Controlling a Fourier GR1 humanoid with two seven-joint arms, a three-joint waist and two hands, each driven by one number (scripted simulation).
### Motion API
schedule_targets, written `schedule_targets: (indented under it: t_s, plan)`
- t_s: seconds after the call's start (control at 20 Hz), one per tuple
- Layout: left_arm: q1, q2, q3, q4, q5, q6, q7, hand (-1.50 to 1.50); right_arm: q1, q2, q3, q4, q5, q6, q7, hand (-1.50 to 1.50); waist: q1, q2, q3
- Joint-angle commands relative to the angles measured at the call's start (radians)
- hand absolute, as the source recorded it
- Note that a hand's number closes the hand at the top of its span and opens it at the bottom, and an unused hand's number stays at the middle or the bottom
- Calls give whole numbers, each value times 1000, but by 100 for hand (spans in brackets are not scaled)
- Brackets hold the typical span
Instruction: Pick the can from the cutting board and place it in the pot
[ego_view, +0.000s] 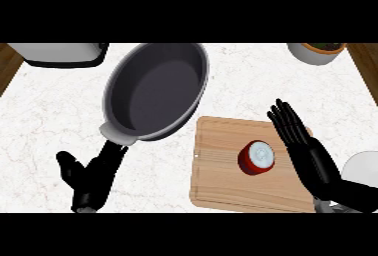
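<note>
Two hands: both open, holding nothing
Left hand (87, 176): fingers relaxed, low by the pot handle
Pot (156, 90): up-left of the board
Cutting board (221, 170): holds the can
Can (258, 157): upright, just left of the right hand
Right hand (304, 147): fingers straight; nearer hand

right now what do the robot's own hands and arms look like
Both hands are matte black, with slim segmented fingers and a thumb. The right hand widens into a black palm and wrist, with a small grey piece at the lower edge. The left hand matches it. No cables, markings or sleeves show.
</note>
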Motion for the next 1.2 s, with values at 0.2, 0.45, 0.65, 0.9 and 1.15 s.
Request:
schedule_targets:
  t_s: [0.2, 0.45, 0.65, 0.9, 1.15]
  plan:
    - [-100, 304, 115, 68, -238, 55, -2, 0, -149, -39, 131, 35, 157, 29, 141, 150, 8, -25, -5]
    - [-72, 333, 145, 130, -214, 58, 72, 0, -122, -5, 12, 63, 498, -412, 37, -150, -43, -31, -5]
    - [-146, 331, 119, 124, -273, 76, 177, 0, 2, 32, 139, 18, 645, -470, -45, -150, -33, -30, -5]
    - [-133, 338, 146, 126, -278, 50, 164, 0, 18, -94, 203, -220, 844, -390, 306, -150, -29, -34, -7]
    - [-129, 327, 150, 108, -260, 33, 165, 0, -9, -248, 162, -298, 947, -200, 578, -150, -29, -35, -9]
